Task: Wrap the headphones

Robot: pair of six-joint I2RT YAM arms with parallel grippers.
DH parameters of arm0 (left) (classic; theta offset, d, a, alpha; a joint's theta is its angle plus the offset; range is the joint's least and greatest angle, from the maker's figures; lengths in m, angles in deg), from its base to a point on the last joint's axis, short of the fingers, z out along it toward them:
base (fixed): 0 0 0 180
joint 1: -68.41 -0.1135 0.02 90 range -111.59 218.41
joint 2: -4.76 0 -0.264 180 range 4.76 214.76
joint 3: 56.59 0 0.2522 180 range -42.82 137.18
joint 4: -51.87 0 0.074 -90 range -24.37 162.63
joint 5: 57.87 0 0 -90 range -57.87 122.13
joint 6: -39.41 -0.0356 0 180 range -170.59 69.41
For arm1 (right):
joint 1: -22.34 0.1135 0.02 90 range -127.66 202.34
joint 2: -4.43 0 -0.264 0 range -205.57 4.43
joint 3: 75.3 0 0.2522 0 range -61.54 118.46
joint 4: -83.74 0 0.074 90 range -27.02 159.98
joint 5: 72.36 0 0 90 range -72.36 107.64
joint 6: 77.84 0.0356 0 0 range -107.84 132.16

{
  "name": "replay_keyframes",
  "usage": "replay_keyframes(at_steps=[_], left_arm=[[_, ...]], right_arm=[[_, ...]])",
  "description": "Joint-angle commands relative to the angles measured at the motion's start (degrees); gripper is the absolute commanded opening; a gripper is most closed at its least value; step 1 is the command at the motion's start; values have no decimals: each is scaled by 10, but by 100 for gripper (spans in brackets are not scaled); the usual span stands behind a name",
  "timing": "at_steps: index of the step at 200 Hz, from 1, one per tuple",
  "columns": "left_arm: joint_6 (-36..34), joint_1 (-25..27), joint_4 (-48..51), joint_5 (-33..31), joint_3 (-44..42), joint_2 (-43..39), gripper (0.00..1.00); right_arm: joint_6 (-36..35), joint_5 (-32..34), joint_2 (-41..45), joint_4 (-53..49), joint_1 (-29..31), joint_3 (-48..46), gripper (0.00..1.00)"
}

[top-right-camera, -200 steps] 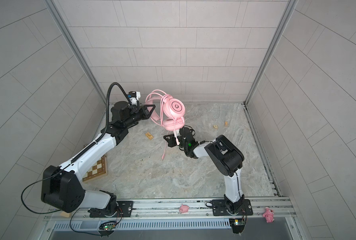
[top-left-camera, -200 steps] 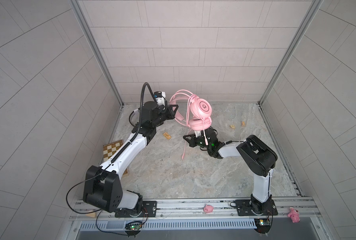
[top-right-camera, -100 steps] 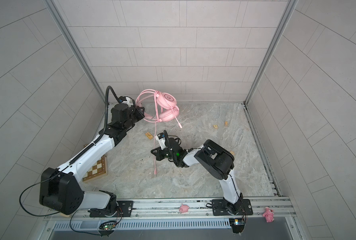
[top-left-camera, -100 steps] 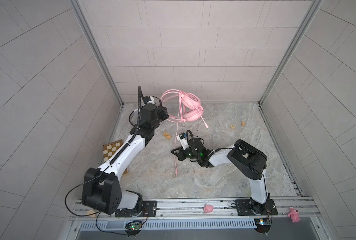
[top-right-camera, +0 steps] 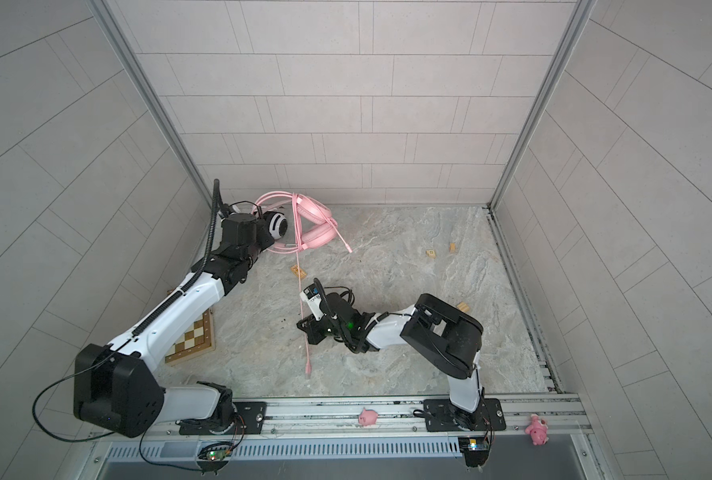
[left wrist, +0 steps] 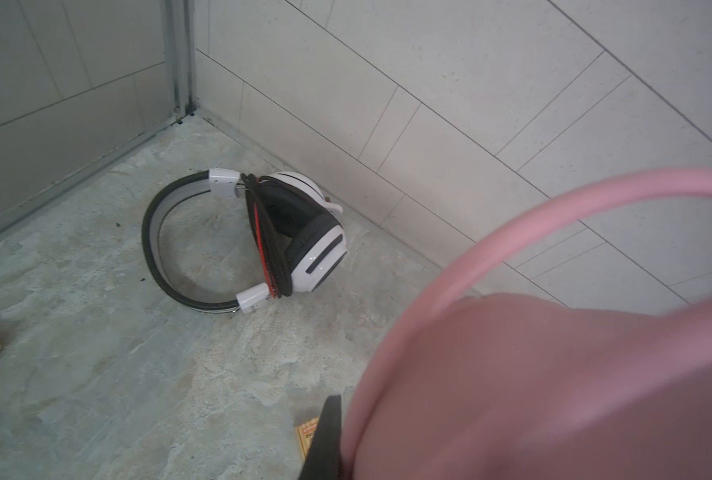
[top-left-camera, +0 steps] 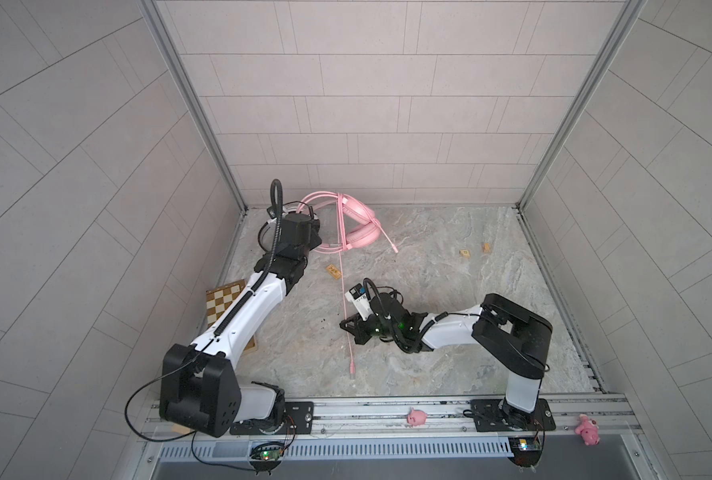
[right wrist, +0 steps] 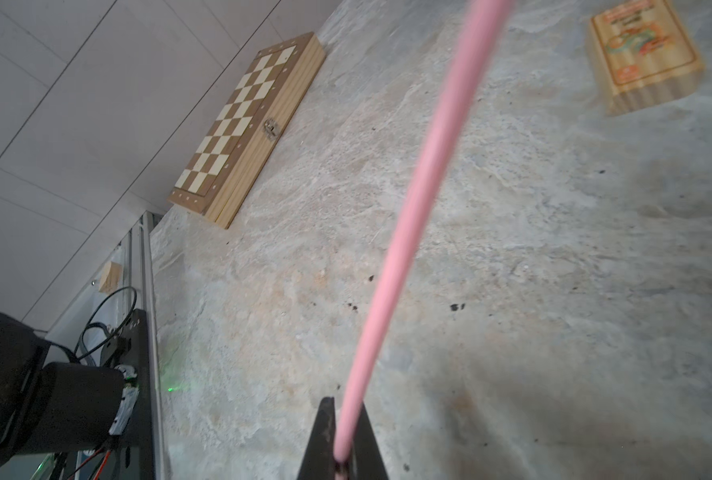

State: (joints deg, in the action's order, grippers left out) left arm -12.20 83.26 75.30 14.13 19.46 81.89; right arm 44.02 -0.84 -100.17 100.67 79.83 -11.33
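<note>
I read: R gripper (top-left-camera: 351,326) pinches pink cable (top-left-camera: 343,286), long axis 12–6; pink headset (top-left-camera: 360,224) lies at 12 o'clock (L gripper (top-left-camera: 314,245) clamps it).

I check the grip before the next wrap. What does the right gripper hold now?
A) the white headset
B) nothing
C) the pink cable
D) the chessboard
C: in the right wrist view the pink cable runs out from between the shut fingertips of the right gripper.
</note>
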Motion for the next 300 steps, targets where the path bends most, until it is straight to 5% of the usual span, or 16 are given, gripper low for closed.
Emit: replay_keyframes(at_steps=[1, 77, 118, 200, 243, 300], left_arm=[[-6, -5, -44, -82, 34, -6, 0], [-97, 5, -39, -119, 48, 39, 0], [-145, 19, -34, -120, 59, 53, 0], [-310, 105, -47, -147, 78, 72, 0], [-410, 164, -45, -175, 91, 94, 0], [-464, 192, -25, -39, 83, 77, 0]], right_arm=[[-51, 27, 50, -124, 29, 19, 3], [-210, 129, 225, -359, 20, 94, 3], [-319, 280, 267, -479, 5, 138, 3], [-371, 308, 316, -533, -95, 207, 3], [-426, 375, 293, -554, -110, 271, 3], [-488, 444, 252, -561, -163, 303, 3]])
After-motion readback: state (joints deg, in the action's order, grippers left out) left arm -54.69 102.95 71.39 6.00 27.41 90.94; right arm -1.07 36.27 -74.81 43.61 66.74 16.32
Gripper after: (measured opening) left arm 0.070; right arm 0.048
